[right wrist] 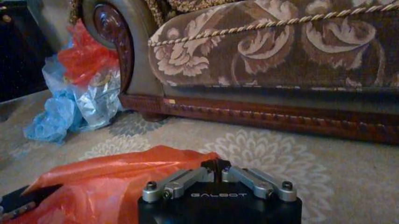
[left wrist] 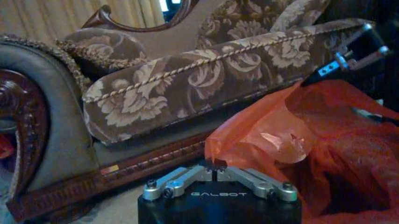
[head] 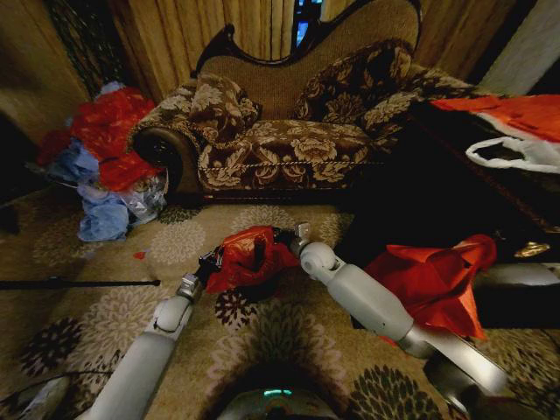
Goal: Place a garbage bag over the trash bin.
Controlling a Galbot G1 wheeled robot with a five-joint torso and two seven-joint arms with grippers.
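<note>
The deep-red garbage bag (head: 248,256) hangs low over the patterned carpet in front of the sofa, stretched between both grippers. My left gripper (head: 211,262) is shut on the bag's left edge, and the left wrist view shows its fingertips pinching the plastic (left wrist: 215,166). My right gripper (head: 290,238) is shut on the bag's right edge, seen up close in the right wrist view (right wrist: 215,165). The trash bin (head: 260,287) is a dark shape just under the bag, mostly hidden by it.
A floral sofa (head: 289,149) stands right behind the bag. A heap of red and blue bags (head: 105,157) lies at its left end. A larger orange-red bag (head: 437,276) sits beside my right arm, against a dark table (head: 490,192). A black rod (head: 79,283) lies on the carpet.
</note>
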